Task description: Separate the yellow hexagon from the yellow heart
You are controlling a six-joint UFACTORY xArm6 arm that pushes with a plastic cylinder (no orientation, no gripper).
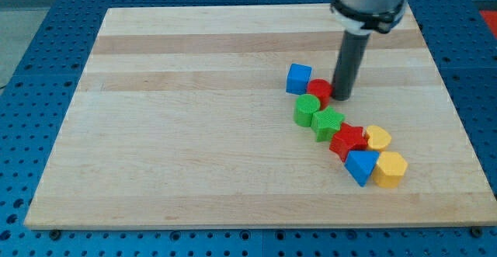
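beside the red block (319,88), my tip (342,97)

arm: enters from view's top | rod: upright | my tip (342,97): on table top

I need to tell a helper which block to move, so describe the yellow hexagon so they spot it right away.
On the wooden board, follow the chain of blocks running from my tip down toward the view's bottom right. The yellow hexagon is the last one, beside the blue triangle. The yellow heart just above it has a notched top; the hexagon has flat sides.
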